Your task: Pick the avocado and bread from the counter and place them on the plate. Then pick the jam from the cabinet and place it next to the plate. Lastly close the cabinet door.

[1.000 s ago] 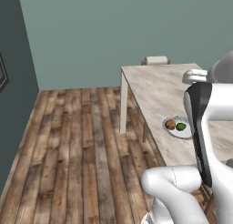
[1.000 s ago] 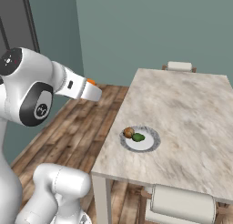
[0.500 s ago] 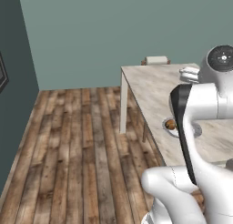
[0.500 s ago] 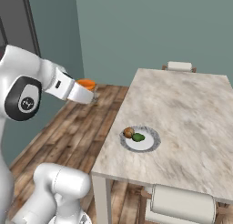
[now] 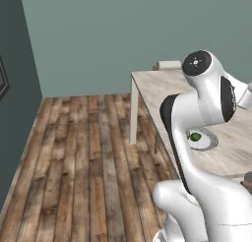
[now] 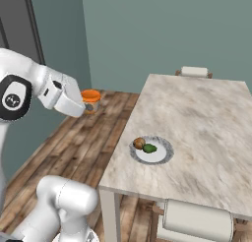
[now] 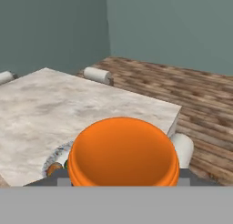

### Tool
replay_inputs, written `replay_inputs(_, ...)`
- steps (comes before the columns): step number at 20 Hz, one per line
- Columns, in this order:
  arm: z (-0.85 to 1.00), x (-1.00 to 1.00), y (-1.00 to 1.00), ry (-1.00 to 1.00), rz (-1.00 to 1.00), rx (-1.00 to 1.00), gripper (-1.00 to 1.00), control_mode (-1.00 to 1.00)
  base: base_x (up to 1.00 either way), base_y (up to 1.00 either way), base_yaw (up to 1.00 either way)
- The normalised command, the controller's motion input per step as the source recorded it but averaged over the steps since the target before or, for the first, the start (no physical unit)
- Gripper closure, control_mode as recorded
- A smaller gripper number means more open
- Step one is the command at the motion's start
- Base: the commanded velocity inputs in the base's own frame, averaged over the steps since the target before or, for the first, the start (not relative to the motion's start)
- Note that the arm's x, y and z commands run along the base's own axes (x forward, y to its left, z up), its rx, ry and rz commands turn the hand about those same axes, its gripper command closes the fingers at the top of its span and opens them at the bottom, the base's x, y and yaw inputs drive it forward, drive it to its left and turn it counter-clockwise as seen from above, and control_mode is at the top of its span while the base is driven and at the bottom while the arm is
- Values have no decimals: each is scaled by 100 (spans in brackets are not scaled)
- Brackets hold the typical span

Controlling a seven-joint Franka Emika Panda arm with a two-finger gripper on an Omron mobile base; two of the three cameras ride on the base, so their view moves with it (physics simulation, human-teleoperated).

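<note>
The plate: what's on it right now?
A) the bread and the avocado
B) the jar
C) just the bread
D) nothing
A: in the right base view the brown bread and the green avocado lie side by side on the white plate.

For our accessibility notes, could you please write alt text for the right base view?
A white robot arm carries an orange-lidded jam jar in its gripper above a wooden floor, left of a marble counter. On the counter, a white plate holds the bread and avocado.
</note>
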Motion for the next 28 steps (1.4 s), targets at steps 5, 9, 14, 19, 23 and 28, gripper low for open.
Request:
replay_inputs(5,-30,0,5,8,-25,0,100,-100,0,0,0)
replay_inputs(9,-37,0,3,9,-22,0,100,-100,0,0,0)
replay_inputs(14,-37,0,2,7,-18,0,100,-100,0,0,0)
replay_inputs(19,-34,0,3,1,-9,0,100,-100,0,0,0)
replay_inputs(23,-40,0,0,0,-1,0,100,-100,0,0,0)
replay_inputs(28,-49,0,0,1,0,0,100,-100,0,0,0)
